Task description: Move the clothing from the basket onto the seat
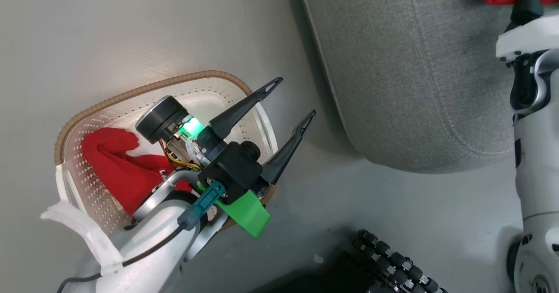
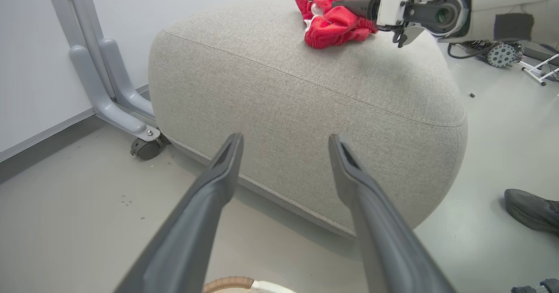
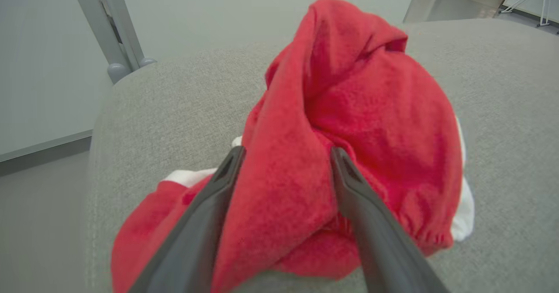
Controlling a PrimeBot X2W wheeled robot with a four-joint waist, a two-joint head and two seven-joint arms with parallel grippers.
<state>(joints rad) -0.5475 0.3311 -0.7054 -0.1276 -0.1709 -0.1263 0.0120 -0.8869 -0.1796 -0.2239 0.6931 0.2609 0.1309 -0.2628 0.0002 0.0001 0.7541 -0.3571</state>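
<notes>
One soft bright-red fabric garment with white trim [image 3: 349, 122] lies bunched on top of the large light-grey woven-fabric seat cushion [image 2: 305, 109], toward the far side of its top in the left wrist view. The right gripper [image 3: 287, 151] is at this garment. Its two dark fingers stand wide apart, with a raised fold of the red fabric bulging between them and touching their inner sides.

A second bright-red garment [image 1: 111, 164] lies crumpled inside the small cream-white perforated plastic basket with a brown woven-look rim [image 1: 131, 93]. It sits against the basket's left wall in the head view and is partly hidden by the left arm. The basket stands on the pale grey floor [image 1: 109, 31], near the seat cushion but not touching it.

The left gripper [image 1: 296, 95] hangs over the basket's right rim. Its fingers are spread apart, hold nothing and point toward the side of the cushion.

Beyond the cushion, a grey metal frame [image 2: 96, 87] on a black caster [image 2: 146, 148] stands beside a white wall. A dark shoe [image 2: 533, 210] rests on the floor to the cushion's right in the left wrist view. A black wheel with rollers shows at the bottom of the head view.
</notes>
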